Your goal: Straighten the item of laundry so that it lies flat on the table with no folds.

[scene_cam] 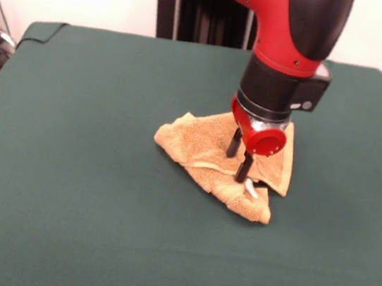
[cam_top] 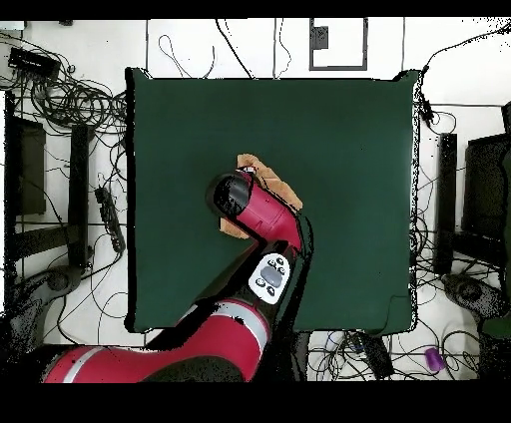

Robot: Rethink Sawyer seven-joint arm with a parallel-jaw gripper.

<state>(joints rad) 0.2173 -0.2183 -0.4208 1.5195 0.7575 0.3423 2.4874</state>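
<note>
Towel (scene_cam: 204, 152), orange-tan terry: lies crumpled and folded over itself near the middle of the green desk (scene_cam: 61, 203), white tag (scene_cam: 251, 189) showing at its near edge. Gripper (scene_cam: 238, 160) of the red arm (cam_top: 261, 214): directly over the towel, black fingers (scene_cam: 244, 168) set wide apart, tips pressed into the cloth.

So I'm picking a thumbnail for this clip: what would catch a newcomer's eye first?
The big red and black arm, coming down from the top. Its claw stands on a rumpled orange-tan towel, folded over itself, right of centre on the dark green table in the front view.
</note>
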